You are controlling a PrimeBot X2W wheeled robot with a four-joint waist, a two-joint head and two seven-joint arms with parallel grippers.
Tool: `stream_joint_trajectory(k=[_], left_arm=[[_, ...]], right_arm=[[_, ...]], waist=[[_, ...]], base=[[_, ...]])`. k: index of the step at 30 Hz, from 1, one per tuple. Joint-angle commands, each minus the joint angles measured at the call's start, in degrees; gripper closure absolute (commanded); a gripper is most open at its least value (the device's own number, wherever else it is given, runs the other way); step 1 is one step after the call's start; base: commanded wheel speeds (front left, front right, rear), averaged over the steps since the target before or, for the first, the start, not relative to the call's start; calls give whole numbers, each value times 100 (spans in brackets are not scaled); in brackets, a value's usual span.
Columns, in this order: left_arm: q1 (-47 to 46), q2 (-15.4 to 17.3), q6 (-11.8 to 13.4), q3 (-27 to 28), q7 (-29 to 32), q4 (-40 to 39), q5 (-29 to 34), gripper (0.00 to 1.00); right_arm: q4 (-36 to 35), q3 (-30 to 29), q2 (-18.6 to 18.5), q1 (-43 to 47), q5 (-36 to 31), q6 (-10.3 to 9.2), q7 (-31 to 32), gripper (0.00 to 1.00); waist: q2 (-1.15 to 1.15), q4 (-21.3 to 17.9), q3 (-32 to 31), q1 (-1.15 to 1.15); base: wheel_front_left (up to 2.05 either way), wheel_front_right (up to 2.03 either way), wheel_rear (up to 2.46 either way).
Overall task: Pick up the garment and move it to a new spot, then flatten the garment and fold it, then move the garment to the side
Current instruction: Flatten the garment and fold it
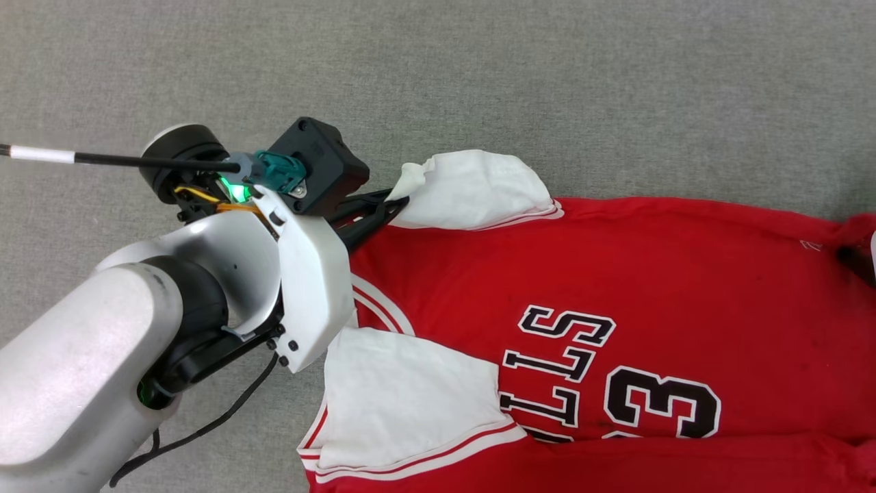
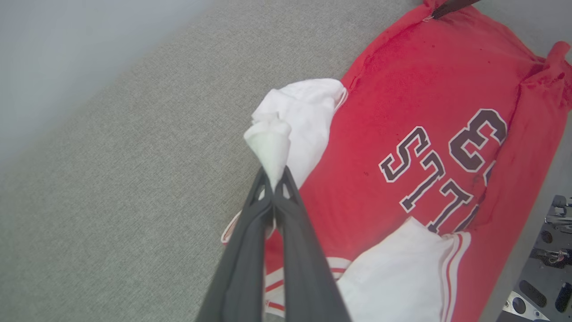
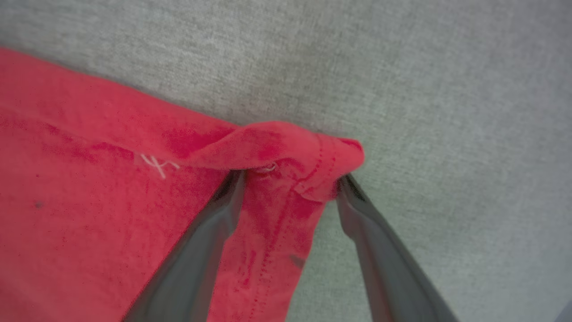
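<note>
The left claw (image 2: pixel 273 179) pinches the far white sleeve (image 2: pixel 308 116) of the red jersey shirt (image 1: pixel 616 260). The right claw (image 3: pixel 290 179) stands wide around its hem corner (image 3: pixel 286 147).

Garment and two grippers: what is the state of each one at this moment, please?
garment: lying spread on the grey surface, lettering up, one hem corner bunched.
white sleeve: its tip pinched into a peak.
left gripper: shut on the tip of the white sleeve.
right gripper: open, fingers astride the bunched hem corner.
</note>
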Motion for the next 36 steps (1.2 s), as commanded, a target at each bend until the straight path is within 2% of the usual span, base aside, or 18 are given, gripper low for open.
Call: stream_joint_trajectory(k=[1, 3, 5, 6, 14, 20, 28, 36], left_arm=[[0, -35, 7, -34, -65, 0, 50, 100], [11, -31, 5, -66, -96, 22, 49, 100], [42, -25, 4, -82, -140, 53, 37, 100], [65, -9, 3, -93, -177, 83, 37, 100], [366, 151, 87, 16, -619, 348, 89, 100], [805, 302, 285, 131, -885, 401, -7, 100], [1701, 589, 670, 176, -1141, 176, -188, 100], [2646, 845, 954, -5, -1284, -9, -325, 100]], right_arm=[[249, 170, 167, 169, 28, -3, -39, 0], [374, 282, 205, 225, 26, -2, -93, 0], [484, 365, 223, 262, 45, -2, -154, 78], [520, 395, 234, 262, 62, -2, -218, 100], [509, 227, 177, 42, 246, -2, -786, 100], [176, -32, 135, 261, 446, -3, -1090, 100], [-577, -436, 108, 1212, 619, -3, -1215, 100], [-1294, -859, 432, 2553, 615, -3, -1216, 100]], waist=[[0, 82, 83, 1], [0, 107, 110, 1], [0, 120, 114, 1], [0, 112, 96, 1], [0, -119, -288, 1], [0, -300, -784, 1], [0, -403, -1372, 1], [0, -369, -1637, 1]], base=[[0, 0, 0], [0, 0, 0], [0, 0, 0], [0, 0, 0], [0, 0, 0], [0, 0, 0], [0, 0, 0], [0, 0, 0]])
